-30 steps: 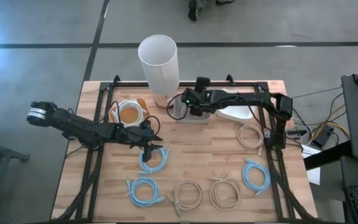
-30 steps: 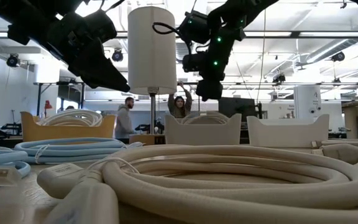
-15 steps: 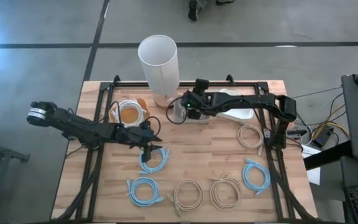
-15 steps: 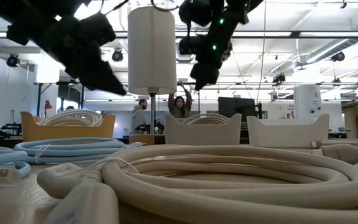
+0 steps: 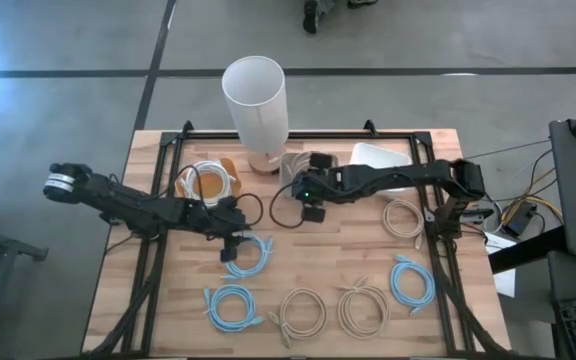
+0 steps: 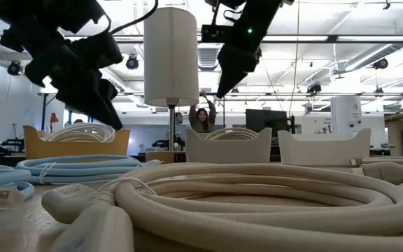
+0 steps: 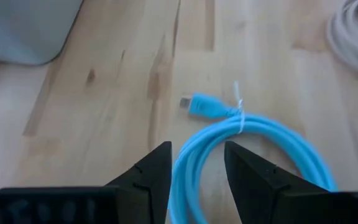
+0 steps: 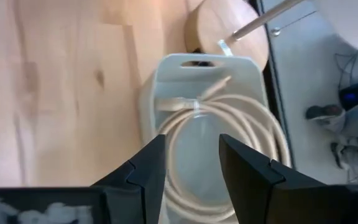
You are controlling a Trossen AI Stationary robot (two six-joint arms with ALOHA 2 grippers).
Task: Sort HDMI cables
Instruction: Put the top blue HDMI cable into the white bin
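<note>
My left gripper (image 5: 231, 247) is low over a light blue HDMI cable (image 5: 249, 255) left of the table's middle. In the left wrist view its fingers stand open (image 7: 197, 180) on either side of that coil's edge (image 7: 253, 134). My right gripper (image 5: 307, 196) hovers open just in front of the grey tray (image 5: 290, 163), apart from it. The right wrist view shows a beige cable (image 8: 229, 143) lying in that tray, with nothing between my fingers (image 8: 191, 177). A white cable (image 5: 208, 181) fills the orange tray (image 5: 227, 165).
A tall white cylinder (image 5: 255, 98) stands at the back beside the trays, and a white tray (image 5: 380, 157) sits to the right. Loose coils lie in front: light blue (image 5: 231, 305) (image 5: 411, 281) and beige (image 5: 303, 312) (image 5: 364, 308) (image 5: 401, 217). A person (image 6: 203, 119) stands beyond the table.
My right gripper has opened and drawn back from the grey tray toward the table's middle, leaving the beige cable in it. My left gripper has sunk lower toward the light blue coil.
</note>
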